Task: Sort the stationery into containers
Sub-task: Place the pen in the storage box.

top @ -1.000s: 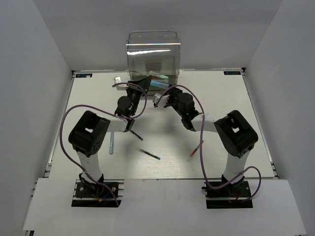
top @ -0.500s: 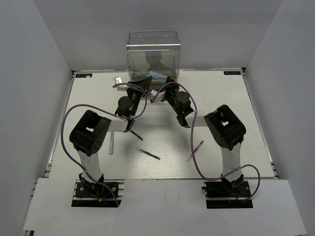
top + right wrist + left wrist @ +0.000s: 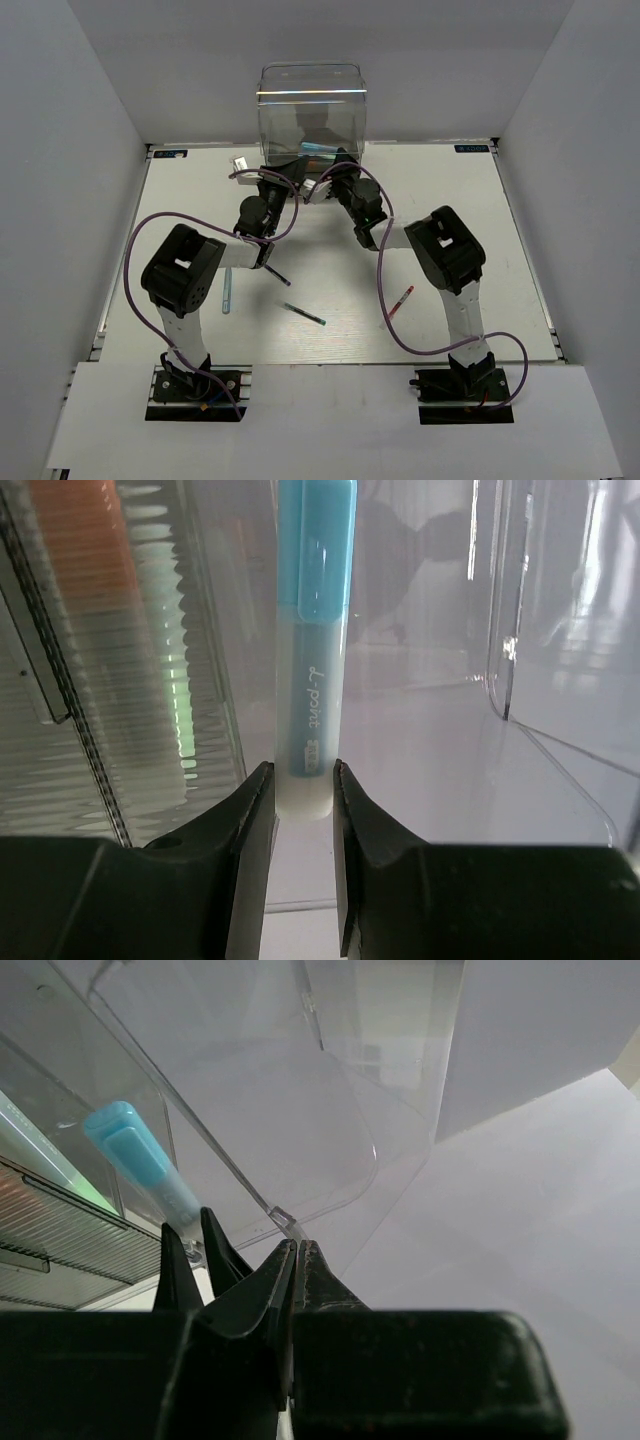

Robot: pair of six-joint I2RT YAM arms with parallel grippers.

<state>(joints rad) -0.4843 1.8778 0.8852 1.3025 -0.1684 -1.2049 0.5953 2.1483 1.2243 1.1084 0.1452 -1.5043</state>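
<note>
Marker [image 3: 315, 630], light blue, clenched at its tail by right tool [image 3: 303, 780]; long axis runs mostly sideways, pointing left, into clear cabinet [image 3: 310, 100] under its raised lid. Left tool [image 3: 295, 1250] looks pinched on edge of clear lid, prob. holding it up.

The white desk [image 3: 480, 220] holds a clear cabinet [image 3: 310, 110] at its far edge. In front of the cabinet lie a light blue pen [image 3: 227, 290], a purple pen [image 3: 279, 275], a green pen [image 3: 304, 314] and a red pen [image 3: 401, 300].
</note>
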